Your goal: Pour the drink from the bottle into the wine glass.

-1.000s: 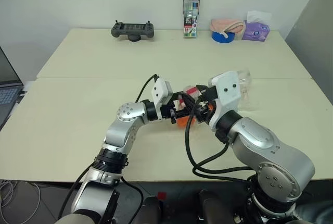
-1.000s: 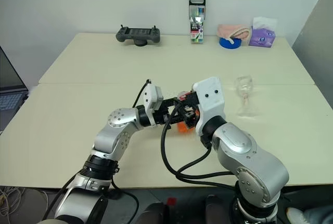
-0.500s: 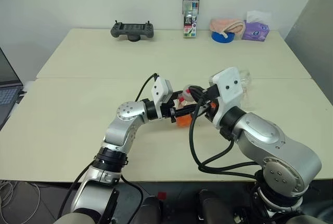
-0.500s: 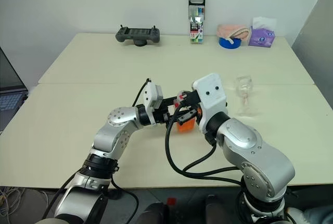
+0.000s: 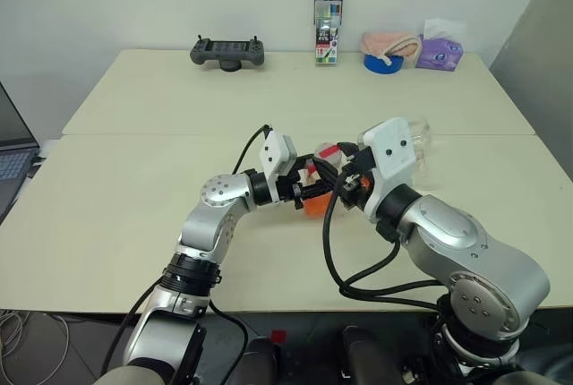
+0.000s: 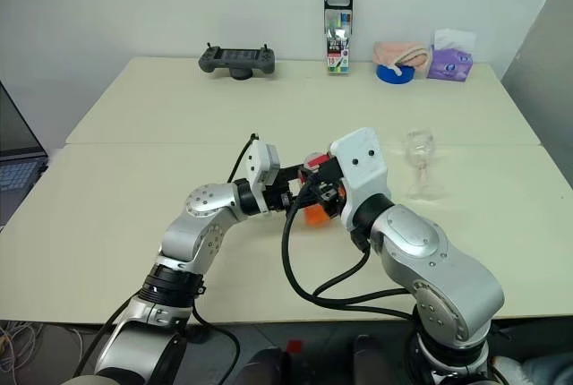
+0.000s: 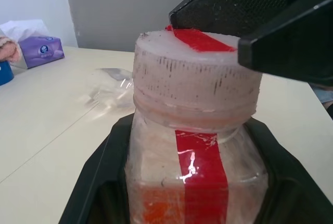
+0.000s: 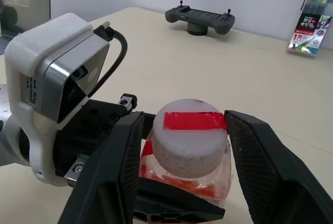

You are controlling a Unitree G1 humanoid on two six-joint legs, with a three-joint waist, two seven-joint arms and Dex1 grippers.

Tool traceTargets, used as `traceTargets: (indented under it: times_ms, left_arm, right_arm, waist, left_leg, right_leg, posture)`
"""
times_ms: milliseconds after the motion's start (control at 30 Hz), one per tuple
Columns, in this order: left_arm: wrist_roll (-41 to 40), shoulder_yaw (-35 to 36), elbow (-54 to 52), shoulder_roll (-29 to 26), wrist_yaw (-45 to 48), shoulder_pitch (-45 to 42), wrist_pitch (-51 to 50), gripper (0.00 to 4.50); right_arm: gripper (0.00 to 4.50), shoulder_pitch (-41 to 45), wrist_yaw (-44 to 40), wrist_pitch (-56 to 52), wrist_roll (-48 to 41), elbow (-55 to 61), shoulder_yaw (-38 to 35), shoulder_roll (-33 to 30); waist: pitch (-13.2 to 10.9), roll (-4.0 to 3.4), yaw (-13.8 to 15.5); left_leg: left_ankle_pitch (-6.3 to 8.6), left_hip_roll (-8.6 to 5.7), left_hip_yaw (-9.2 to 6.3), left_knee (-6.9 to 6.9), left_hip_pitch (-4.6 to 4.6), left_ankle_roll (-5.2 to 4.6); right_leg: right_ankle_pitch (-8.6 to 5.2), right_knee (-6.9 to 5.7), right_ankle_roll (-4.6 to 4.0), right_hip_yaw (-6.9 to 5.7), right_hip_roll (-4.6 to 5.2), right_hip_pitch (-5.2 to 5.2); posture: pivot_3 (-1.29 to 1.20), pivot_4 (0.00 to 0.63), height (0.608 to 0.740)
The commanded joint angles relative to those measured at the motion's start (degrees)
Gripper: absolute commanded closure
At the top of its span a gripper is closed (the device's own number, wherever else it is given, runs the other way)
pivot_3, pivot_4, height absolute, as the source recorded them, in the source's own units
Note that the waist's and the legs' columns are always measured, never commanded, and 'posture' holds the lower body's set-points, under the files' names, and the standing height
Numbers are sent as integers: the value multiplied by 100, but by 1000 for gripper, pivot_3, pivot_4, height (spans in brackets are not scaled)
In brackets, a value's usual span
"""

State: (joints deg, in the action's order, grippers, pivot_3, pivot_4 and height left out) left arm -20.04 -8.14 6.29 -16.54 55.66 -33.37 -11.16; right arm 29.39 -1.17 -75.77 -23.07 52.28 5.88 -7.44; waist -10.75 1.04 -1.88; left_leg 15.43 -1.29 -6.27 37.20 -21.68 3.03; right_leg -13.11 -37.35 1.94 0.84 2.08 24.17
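A small clear bottle (image 7: pixel 192 172) stands upright just above the table's middle, with my left gripper (image 5: pixel 308 193) shut on its body from the side. Orange-red drink (image 6: pixel 313 216) fills its lower part. The pinkish cap (image 8: pixel 191 136), marked with a red tape strip, is on. My right gripper (image 8: pixel 190 143) reaches in from the other side, open, one black finger (image 8: pixel 122 166) on each side of the cap and close to it. To the right, behind my right wrist, the clear wine glass (image 6: pixel 418 149) lies on its side on the table, with nothing in it.
Along the table's (image 5: pixel 134 215) far edge lie a black game controller (image 5: pixel 228 51), a tall box of markers (image 5: pixel 328 25), a pink cloth with a blue tape roll (image 5: pixel 385 55) and a purple tissue pack (image 5: pixel 440 50). A laptop (image 5: pixel 11 157) sits at the left edge.
My right gripper has stayed open around the cap. The left gripper and the bottle have stayed put.
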Motion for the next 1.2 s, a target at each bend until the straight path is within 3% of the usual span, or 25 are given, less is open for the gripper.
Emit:
traceTargets:
  times_ms: [33,933,1067,1200]
  left_arm:
    - [-103,103,-264,44,11,-138,130,2344]
    - [-51,56,-251,52,30,-94,145,2344]
    - [-52,55,-231,65,29,-128,134,2344]
    - [-213,45,-343,-25,253,-97,-13,2344]
  right_arm:
    - [1889,3,80,-78,90,44,116,25]
    - [1889,140,175,-110,430,70,198,146]
    - [2628,149,219,-52,540,35,217,50]
    - [2627,224,-240,387,451,-222,55,-370]
  waist:
    - [0,0,0]
    - [0,0,0]
    - [0,0,0]
    - [0,0,0]
  left_leg:
    - [0,0,0,0,0,0]
    - [0,0,0,1,1,0]
    - [0,0,0,1,1,0]
    - [0,0,0,1,0,0]
  right_leg:
    - [0,0,0,0,0,0]
    - [0,-4,0,0,0,0]
    - [0,-3,0,0,0,0]
    - [0,-3,0,0,0,0]
  posture:
    - [0,150,740]
    - [0,150,740]
    - [0,150,740]
    - [0,150,740]
